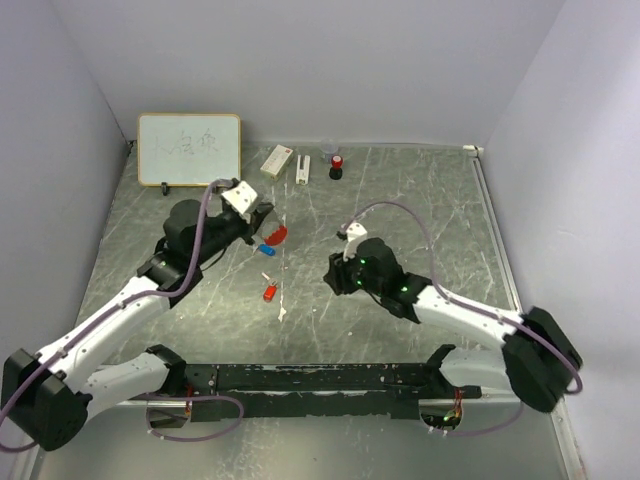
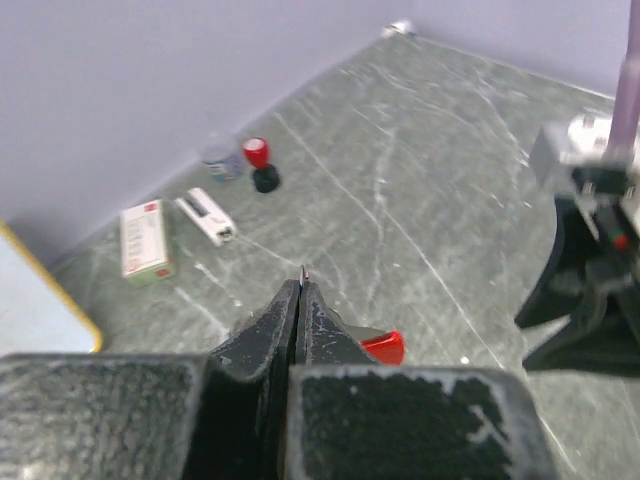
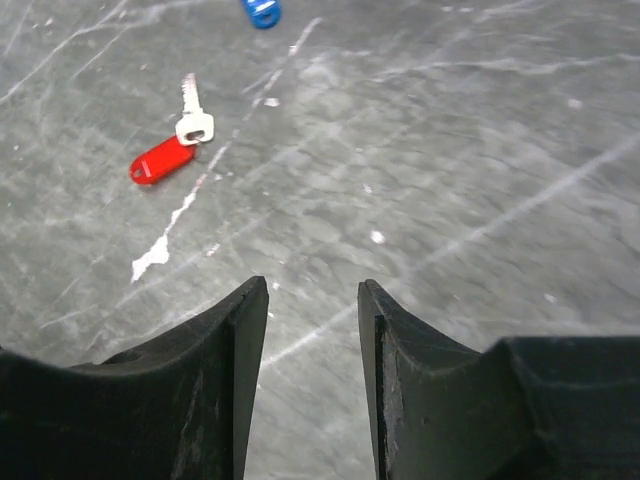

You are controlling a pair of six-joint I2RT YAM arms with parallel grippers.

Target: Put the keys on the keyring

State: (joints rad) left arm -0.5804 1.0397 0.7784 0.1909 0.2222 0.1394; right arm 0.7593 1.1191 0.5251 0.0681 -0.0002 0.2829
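Red strap of the keyring (image 2: 385, 347) peeks from under our left gripper (image 2: 302, 288), whose jaws are pressed together on a thin metal sliver, apparently its ring. Just beside it lies the blue key (image 1: 267, 249), with the red key (image 3: 165, 158) nearer our bases on the table (image 1: 420, 200). Our right gripper (image 3: 312, 300) hovers apart, jaws spread, empty.

Take the keyring (image 1: 277, 235) as your mark. The near key (image 1: 267, 249) lies just before it, the far key (image 1: 269, 292) well before it. Behind it you have the board (image 1: 189, 150) to the left, the box (image 1: 277, 160) straight back, the bottle (image 1: 337, 166) to the right.
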